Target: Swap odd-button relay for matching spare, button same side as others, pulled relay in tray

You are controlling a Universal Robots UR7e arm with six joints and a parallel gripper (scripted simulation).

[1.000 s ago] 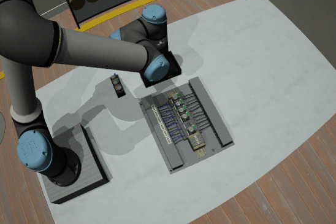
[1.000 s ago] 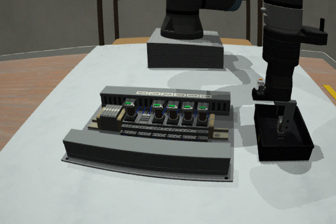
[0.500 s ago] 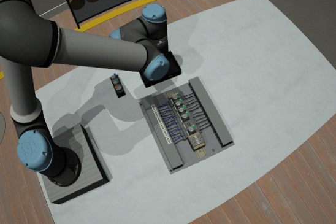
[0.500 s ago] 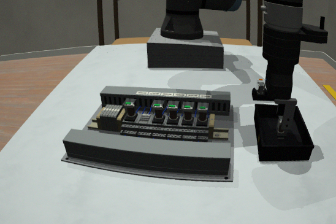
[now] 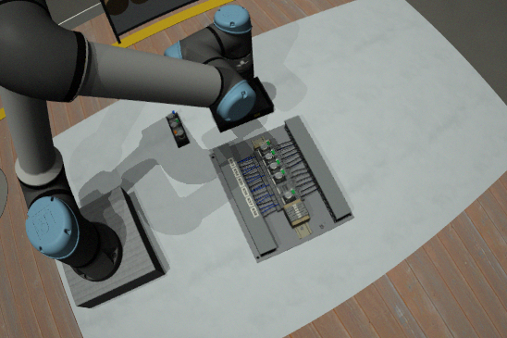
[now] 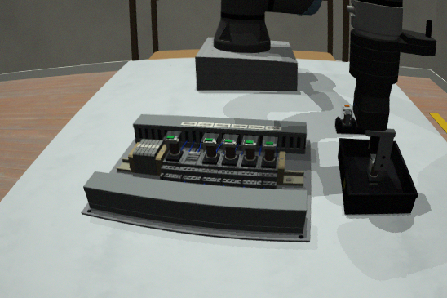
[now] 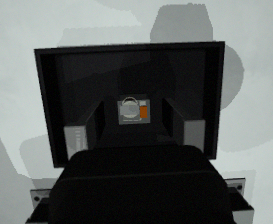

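Over the black tray (image 6: 408,200) on the bench (image 6: 61,247), the tool (image 7: 131,131) hangs with its fingers spread wide, gripping nothing. Between them, on the tray floor, lies the relay with the orange button (image 7: 132,110), clear of both fingers. Across the bench, the panel (image 6: 196,202) carries a row of five relays with green buttons (image 6: 228,140). A small holder (image 5: 178,130) sits apart, near the tray.
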